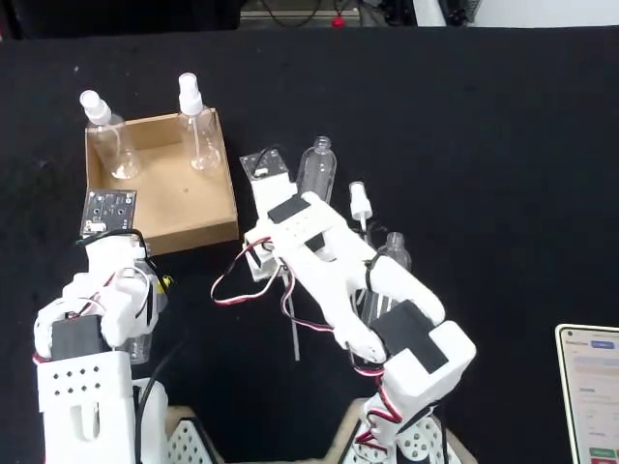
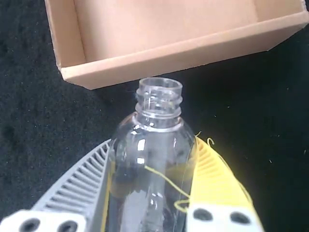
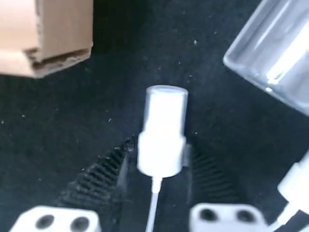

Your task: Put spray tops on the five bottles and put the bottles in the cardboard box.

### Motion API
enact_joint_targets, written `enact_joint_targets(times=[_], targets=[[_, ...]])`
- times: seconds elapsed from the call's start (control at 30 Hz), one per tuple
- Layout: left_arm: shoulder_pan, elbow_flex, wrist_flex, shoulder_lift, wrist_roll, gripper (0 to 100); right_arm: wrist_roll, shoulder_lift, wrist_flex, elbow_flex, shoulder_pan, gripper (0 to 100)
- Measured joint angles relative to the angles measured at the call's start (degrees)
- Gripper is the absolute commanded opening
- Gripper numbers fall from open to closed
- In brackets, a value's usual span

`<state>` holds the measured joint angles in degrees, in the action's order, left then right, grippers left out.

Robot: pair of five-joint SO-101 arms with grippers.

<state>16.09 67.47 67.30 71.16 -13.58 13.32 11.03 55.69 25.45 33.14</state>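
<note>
clear plastic sits btwn the left gripper (image 2: 153,145)'s grey and yellow fingers (image 2: 212,179): they're clamped on the body of an uncapped bottle (image 2: 157,125), its open neck poking out past the tips. just beyond the neck is the near wall of the cardboard box (image 2: 169,53); bottle and box are apart. the right gripper (image 3: 159,152) is pinched round a white spray top (image 3: 163,121), collar squeezed btwn the dark ribbed pads, thin dip tube running back toward the wrist. past it is black cloth, w/ a corner of the box on one side, part of a loose bottle (image 3: 270,53) on the other and a second spray top (image 3: 295,186) at the frame edge. from the high view the box sits at the left of the black table (image 1: 484,126), w/ a capped bottle (image 1: 111,140) standing in its far-left corner and a second capped bottle (image 1: 198,130) in its far-right one. the left arm is just in front of the box; the right arm lies diagonally, pointing at the box's right side. near that side are the loose bottle, no top on it, and the second spray top just beside it. a third clear bottle (image 1: 389,259) is partly under the right arm. a lit screen (image 1: 588,391) sits at the table's right edge.
</note>
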Motion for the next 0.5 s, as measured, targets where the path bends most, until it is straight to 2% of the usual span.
enact_joint_targets(times=[0.17,0.23,0.5], targets=[[0.0,0.0,0.0,0.0,0.0,9,0.0,-2.2,-0.35,0.18,-1.93,1.8],[-1.93,0.0,0.0,0.0,0.18,9,-0.09,-5.98,1.85,0.09,-4.04,2.3],[-18.46,-3.25,1.14,0.0,0.09,9,-3.87,-29.89,13.19,-6.86,-13.8,1.8]])
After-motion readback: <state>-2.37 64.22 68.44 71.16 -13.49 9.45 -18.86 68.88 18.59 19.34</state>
